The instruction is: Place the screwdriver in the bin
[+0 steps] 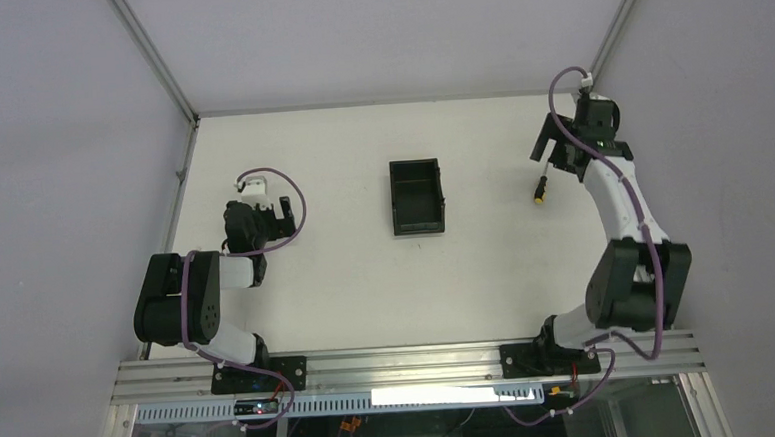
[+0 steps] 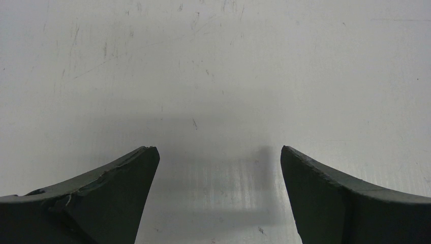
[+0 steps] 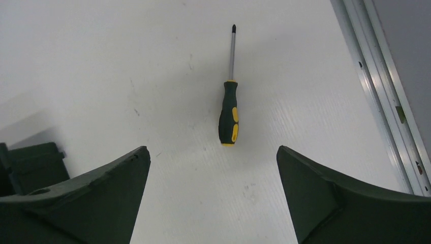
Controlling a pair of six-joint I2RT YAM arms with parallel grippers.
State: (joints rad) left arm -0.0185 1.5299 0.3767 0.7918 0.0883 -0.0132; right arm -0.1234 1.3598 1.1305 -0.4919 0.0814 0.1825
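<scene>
1. Right gripper [image 3: 212, 150] hangs spread wide, nothing in it. The screwdriver [image 3: 228, 112] lies flat on the table [image 3: 101, 61] just ahead of the jaws, shaft pointing away. Biggest danger is a descent that lands off the handle, so the round tool rolls or skids clear.
2. Next comes the carry. The bin [image 1: 397, 200] sits well apart to the left, mid-table, and a grip near one end could let the tool tilt and catch the wall.
3. Smaller risk: fingers driven too low jam on the table.
4. Left gripper [image 2: 217, 148] is parted and empty, posing little threat.
</scene>
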